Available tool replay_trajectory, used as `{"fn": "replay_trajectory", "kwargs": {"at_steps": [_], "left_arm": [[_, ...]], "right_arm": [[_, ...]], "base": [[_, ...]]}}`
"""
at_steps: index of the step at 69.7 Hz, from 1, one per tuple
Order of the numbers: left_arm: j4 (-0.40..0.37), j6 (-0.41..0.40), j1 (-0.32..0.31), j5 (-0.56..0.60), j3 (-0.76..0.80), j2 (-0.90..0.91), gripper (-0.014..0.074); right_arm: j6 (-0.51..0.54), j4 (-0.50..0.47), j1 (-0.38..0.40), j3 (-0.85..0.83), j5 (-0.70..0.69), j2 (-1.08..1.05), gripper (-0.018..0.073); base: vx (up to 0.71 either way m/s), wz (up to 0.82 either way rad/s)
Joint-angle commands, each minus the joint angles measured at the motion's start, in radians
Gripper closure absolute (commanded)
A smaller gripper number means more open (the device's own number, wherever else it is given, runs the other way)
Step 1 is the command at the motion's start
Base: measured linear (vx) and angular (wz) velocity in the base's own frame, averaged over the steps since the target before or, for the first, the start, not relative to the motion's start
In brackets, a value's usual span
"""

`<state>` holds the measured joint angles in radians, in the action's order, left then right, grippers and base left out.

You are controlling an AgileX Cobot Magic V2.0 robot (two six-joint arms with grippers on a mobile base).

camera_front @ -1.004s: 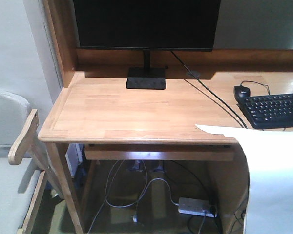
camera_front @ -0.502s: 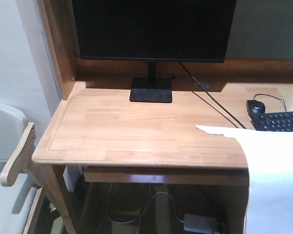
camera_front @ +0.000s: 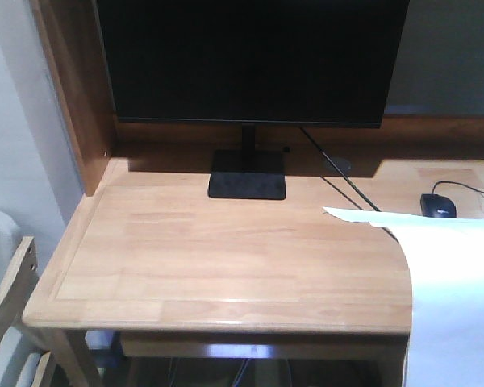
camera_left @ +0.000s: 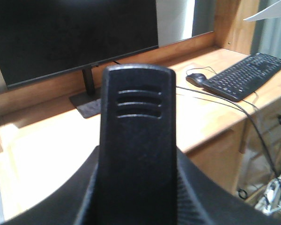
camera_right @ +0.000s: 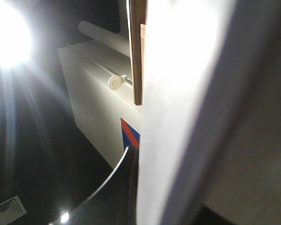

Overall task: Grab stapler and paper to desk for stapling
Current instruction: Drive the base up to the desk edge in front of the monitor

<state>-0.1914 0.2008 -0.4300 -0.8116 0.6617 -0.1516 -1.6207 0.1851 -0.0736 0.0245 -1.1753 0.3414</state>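
Left pincer [camera_left: 136, 206] grips the black plastic stapler [camera_left: 136, 126]; right pincer grips the paper sheet. White paper sheet [camera_front: 456, 306] hangs at 4 o'clock over the honey wooden desk [camera_front: 185, 258]; lower it flat, slowly.

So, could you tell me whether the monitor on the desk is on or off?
Off or blank: the monitor screen is uniformly black in both views showing it.

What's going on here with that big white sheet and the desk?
A two-armed robot is facing a light wooden desk with a black monitor on it. Its right arm holds up a plain white sheet of paper; its left arm carries a black ridged stapler. Neither is set down on the desk yet.
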Motion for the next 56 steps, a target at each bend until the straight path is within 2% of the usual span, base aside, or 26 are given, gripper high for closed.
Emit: {"fn": "replay_trajectory", "kwargs": {"at_steps": [1, 56], "left_arm": [[-0.019, -0.004, -0.001, 0.117, 0.027, -0.014, 0.0603], [-0.019, -0.004, -0.001, 0.117, 0.027, -0.014, 0.0603]], "right_arm": [[0.016, 0.003, 0.005, -0.02, -0.121, 0.008, 0.0564], [0.016, 0.003, 0.005, -0.02, -0.121, 0.008, 0.0564]], "base": [[0.23, -0.05], [0.2, -0.03]]}}
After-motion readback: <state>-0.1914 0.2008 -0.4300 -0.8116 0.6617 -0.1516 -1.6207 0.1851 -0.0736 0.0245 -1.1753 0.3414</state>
